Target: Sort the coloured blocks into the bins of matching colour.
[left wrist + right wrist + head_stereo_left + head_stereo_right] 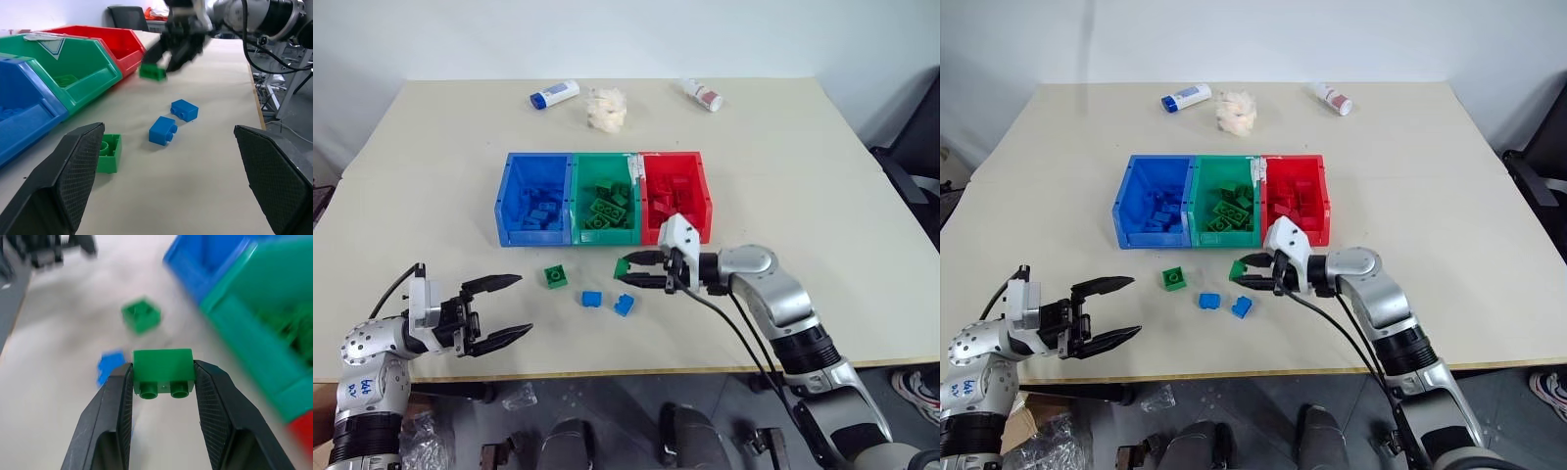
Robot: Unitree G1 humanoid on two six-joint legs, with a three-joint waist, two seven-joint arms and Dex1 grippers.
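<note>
On the tan table [822, 176], two white bottles [554, 94] and a crumpled tissue [606, 108] lie well behind the joined blue, green and red bins [604, 199], each holding matching bricks. In front lie a green brick [556, 277] and two blue bricks [592, 300], unobstructed. The right gripper [631, 272] points left, pinching another green brick [163, 372] above the table near the green bin. The left gripper [505, 308] hovers level, fingers wide and empty.
</note>
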